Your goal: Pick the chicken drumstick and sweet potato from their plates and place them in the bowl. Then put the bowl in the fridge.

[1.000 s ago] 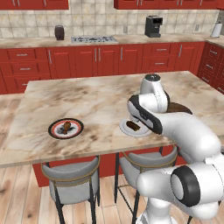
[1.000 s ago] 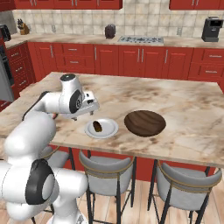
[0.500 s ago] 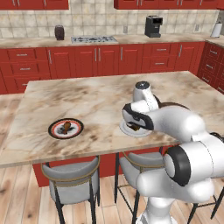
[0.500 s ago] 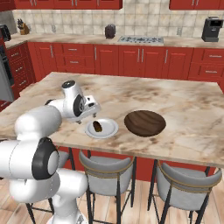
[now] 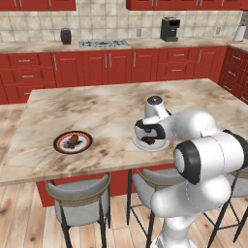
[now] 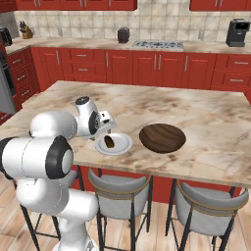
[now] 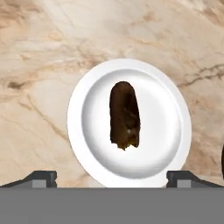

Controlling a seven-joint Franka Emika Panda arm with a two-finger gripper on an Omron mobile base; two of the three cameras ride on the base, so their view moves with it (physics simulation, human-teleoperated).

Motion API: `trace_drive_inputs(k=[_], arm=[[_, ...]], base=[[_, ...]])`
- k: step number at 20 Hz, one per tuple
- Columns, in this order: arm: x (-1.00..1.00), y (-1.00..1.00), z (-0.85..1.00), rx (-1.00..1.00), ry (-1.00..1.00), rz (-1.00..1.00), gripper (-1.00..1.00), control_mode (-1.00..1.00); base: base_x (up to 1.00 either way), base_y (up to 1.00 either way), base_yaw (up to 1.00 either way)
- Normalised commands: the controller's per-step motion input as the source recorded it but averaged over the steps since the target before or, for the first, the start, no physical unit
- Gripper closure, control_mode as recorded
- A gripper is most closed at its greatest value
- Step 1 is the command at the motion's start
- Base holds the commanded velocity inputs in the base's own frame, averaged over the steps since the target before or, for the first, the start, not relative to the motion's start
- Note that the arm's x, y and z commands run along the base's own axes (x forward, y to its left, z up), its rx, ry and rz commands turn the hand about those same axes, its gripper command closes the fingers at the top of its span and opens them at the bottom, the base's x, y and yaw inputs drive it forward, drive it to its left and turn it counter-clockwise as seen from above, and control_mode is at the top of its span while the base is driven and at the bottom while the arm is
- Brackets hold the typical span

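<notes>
Brown potato (image 7: pixel 124 116): lying on white plate (image 7: pixel 87 131).
Gripper (image 7: pixel 111 178): fully open, empty, above plate.
Bowl (image 6: pixel 162 138): right of plate.

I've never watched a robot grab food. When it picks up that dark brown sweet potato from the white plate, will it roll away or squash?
The sweet potato looks like a rounded log lying flat, so it could roll sideways if nudged. It seems firm rather than floppy. The white plate is smooth, so it may slide a little. The gripper is open wide above it.
</notes>
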Motion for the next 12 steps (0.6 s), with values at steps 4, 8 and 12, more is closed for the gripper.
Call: trace_drive_inputs(k=[4,8,12], arm=[[0.45,-0.01,-0.29,0.03,0.00,0.00,-1.00,-1.00],[0.26,-0.01,-0.30,0.05,0.00,0.00,-1.00,-1.00],[0.21,0.00,-0.34,0.06,0.00,-0.02,-1.00,-1.00]], base=[[0.00,0.00,0.00],[0.00,0.00,0.00],[0.00,0.00,0.00]])
